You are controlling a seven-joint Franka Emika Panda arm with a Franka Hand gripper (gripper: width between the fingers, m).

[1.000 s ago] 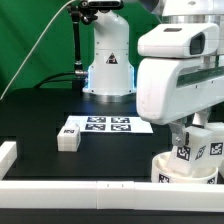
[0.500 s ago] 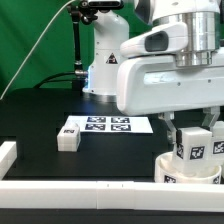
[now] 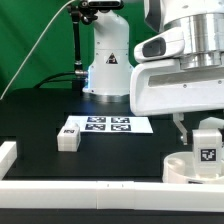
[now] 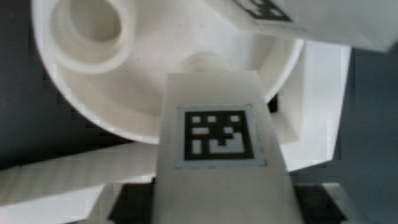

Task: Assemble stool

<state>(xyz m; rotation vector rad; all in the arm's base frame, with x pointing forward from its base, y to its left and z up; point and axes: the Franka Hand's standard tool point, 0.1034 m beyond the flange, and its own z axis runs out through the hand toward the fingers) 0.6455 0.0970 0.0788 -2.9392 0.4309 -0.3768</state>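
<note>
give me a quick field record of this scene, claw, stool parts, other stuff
claw: shut on held leg
held leg: upright above the seat, contact unclear
spare leg: lying loose toward the exterior view's left
marker board: flat, just beside the spare leg
front rail: runs along the near edge

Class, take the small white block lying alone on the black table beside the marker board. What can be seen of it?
It is a loose stool leg: short, blocky, white, plastic by its look, with a black-and-white square tag on its upper face. It lies on the black table, just to the exterior view's left of the marker board; whether they touch cannot be told. Nothing holds it: the gripper, far to the exterior view's right, grips another leg.
</note>
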